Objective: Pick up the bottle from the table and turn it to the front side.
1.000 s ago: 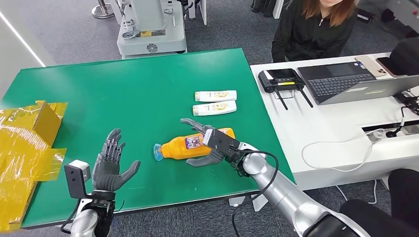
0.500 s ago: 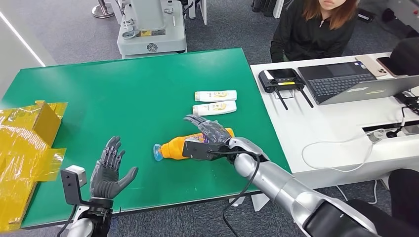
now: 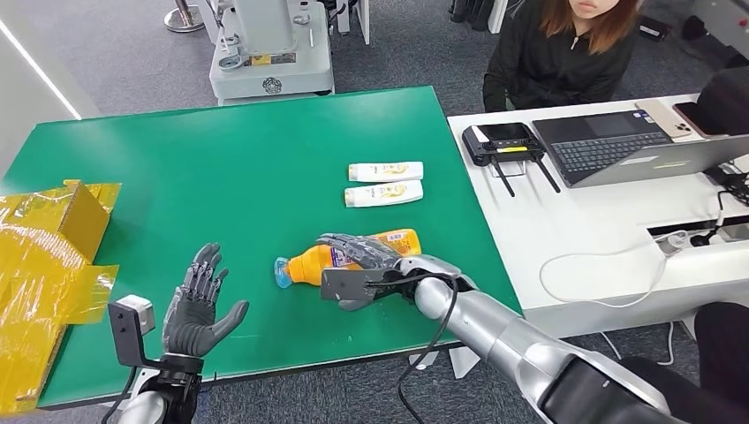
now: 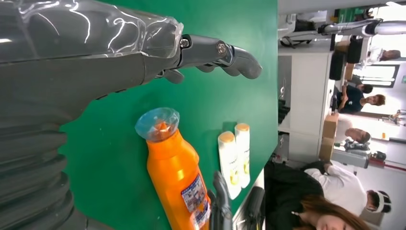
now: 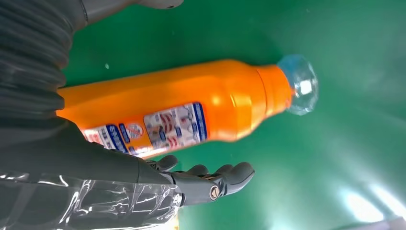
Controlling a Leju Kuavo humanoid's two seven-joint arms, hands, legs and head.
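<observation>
Orange bottle (image 3: pixel 353 257) lies on its side on the green table (image 3: pixel 247 159), near the front edge, its clear-wrapped cap (image 3: pixel 282 272) pointing toward the left hand. The right hand (image 3: pixel 360 263) is over the bottle's middle with fingers draped across the body and the thumb on the near side; the right wrist view shows the fingers (image 5: pixel 210 184) nearly straight beside the label, but whether they actually clamp the bottle cannot be told. The left hand (image 3: pixel 198 305) stands released, fingers spread and raised above the table's front edge, well apart from the bottle. Two white tubes (image 3: pixel 385 183) lie side by side farther back. Yellow packaging (image 3: pixel 49 265) sits at the table's left end. To the right — a white desk (image 3: pixel 565 221) with a laptop (image 3: pixel 618 146) and a seated person (image 3: pixel 565 53) behind it; grey carpet (image 3: pixel 115 53) surrounds.
</observation>
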